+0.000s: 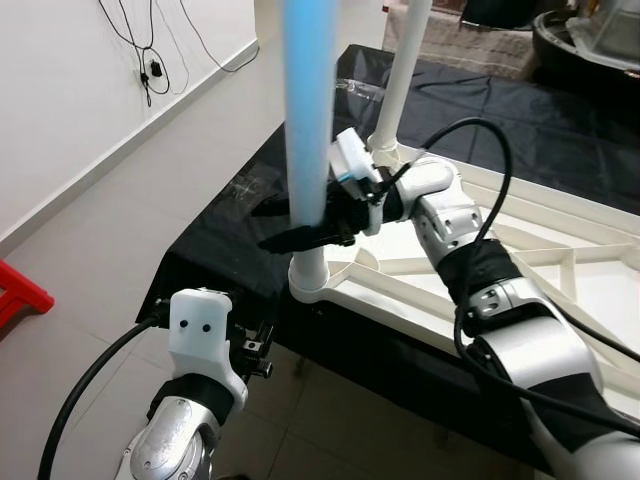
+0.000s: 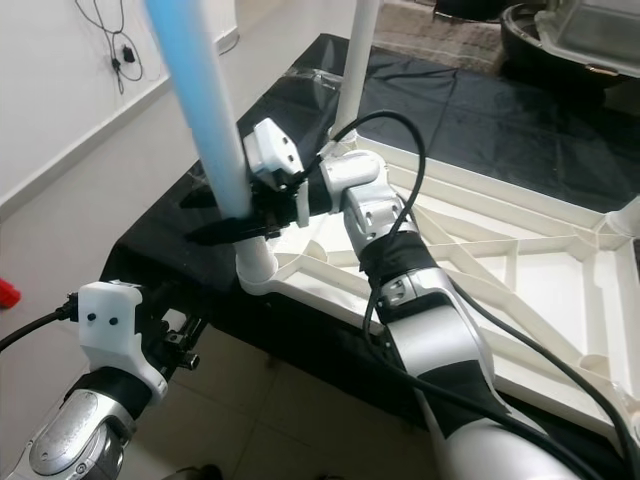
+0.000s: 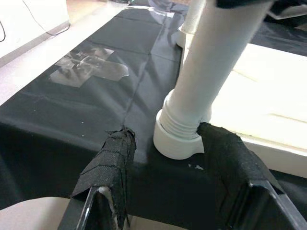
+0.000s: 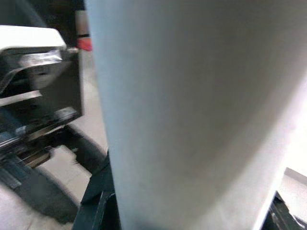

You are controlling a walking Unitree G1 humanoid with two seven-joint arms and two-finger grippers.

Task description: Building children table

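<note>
An upturned white children's table top is seen lying on a black cloth, its ribbed underside facing up. At the corner nearest the robot a white table leg stands upright in a white corner socket. The leg is clasped well above the socket, by the right gripper, whose black fingers are closed around it. The same leg is seen at very close range in the right wrist view.

The left gripper is held at the cloth's near edge, pointed at the socket; its two tape-wrapped fingers are spread apart with nothing between them, and the threaded base of the leg is framed in the gap.

Two legs can be counted standing: the one in hand and a white leg at the next corner along the far-left edge. A third socket appears at the right edge of the right eye view; what it carries cannot be told. One table top and two grippers are counted.

It is judged that the leg is being seated or screwed in. Cross-threading could be caused if the leg were tilted while turned, and the top could be dragged off the cloth's edge by sideways force, as the corner lies close to it.
</note>
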